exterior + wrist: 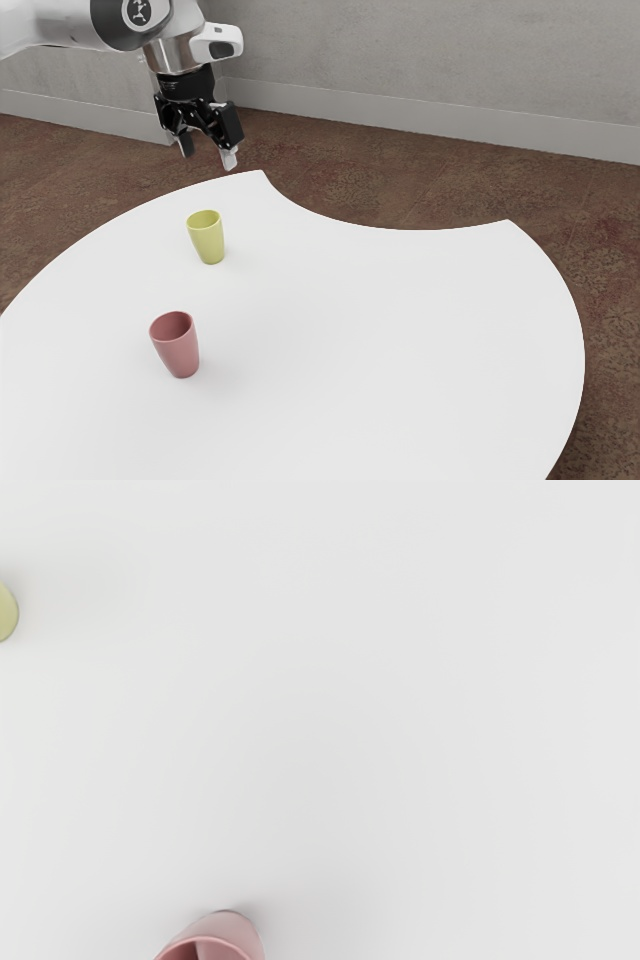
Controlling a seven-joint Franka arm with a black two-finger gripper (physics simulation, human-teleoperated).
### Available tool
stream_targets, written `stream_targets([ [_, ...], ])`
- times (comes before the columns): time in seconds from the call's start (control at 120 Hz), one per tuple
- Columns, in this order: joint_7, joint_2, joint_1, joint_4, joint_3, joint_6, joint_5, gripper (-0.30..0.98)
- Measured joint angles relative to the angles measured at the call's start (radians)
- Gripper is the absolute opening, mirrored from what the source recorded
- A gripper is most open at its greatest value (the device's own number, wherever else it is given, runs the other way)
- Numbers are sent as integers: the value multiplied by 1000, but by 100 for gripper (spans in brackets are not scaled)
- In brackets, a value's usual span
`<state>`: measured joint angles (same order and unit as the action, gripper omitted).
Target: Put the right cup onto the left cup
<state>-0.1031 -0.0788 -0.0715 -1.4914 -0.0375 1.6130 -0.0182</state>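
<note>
My gripper (208,153) hangs in the air in the exterior view's upper left, above and behind both cups, with its two fingers apart and nothing between them. A yellow-green cup (208,242) stands upright on the white table, the nearer of the two to the gripper. The pink cup (180,352) is also upright, farther toward the exterior view's lower edge, and the cups do not touch. In the wrist view, part of the pink cup (235,929) is visible with its open rim, along with a sliver of the yellow-green cup (7,614).
The white table (400,330) has a rounded outer edge and a curved notch at its far side. Behind it are brown floor and a grey wall with a pale baseboard (380,115). A wide stretch of tabletop lies toward the exterior view's right.
</note>
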Motion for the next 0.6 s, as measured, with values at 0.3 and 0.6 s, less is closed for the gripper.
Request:
stream_targets([
  [0.3, -9, 0, 0, -4, 0, 0, 0, 69],
  [0.6, -9, 138, -1, -272, 0, 24, -2, 69],
])
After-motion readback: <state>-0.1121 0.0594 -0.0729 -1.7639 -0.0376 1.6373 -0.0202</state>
